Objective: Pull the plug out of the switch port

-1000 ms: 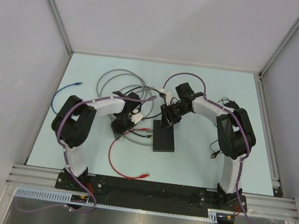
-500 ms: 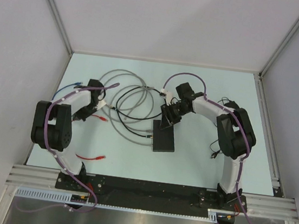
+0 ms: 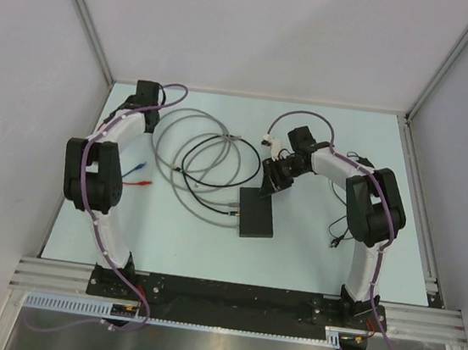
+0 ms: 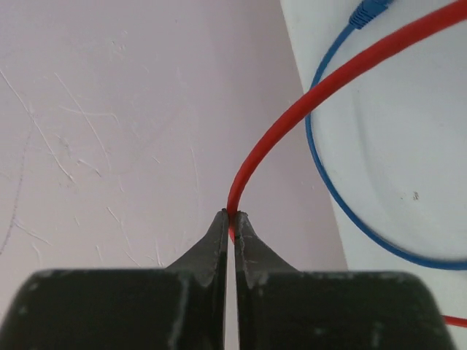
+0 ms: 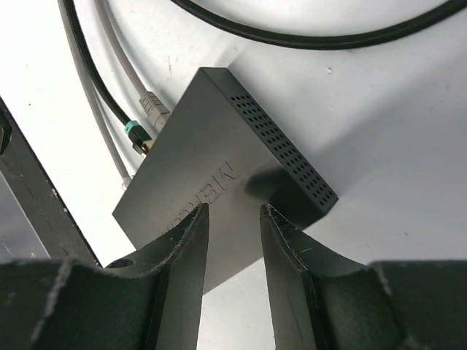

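Far left, left gripper (image 4: 230,216) tight on red cable (image 4: 292,124); right gripper (image 5: 234,211) part-open over switch (image 5: 211,153).

The left claw (image 4: 232,219), off at the far left corner of the table (image 4: 394,146), has a patch cable (image 4: 290,120) between its tips, running ahead and to its right, with a second cable (image 4: 311,146) curving just right of that one and the wall (image 4: 109,109) on the claw's left. The right claw (image 5: 232,219) stands over the switch (image 5: 211,138), which stretches ahead of it, with three plugs (image 5: 149,106) in the switch's edge ahead-left of the claw and a further cable (image 5: 292,33) lying beyond. Coiled cables (image 3: 194,114) lie between the two claws.
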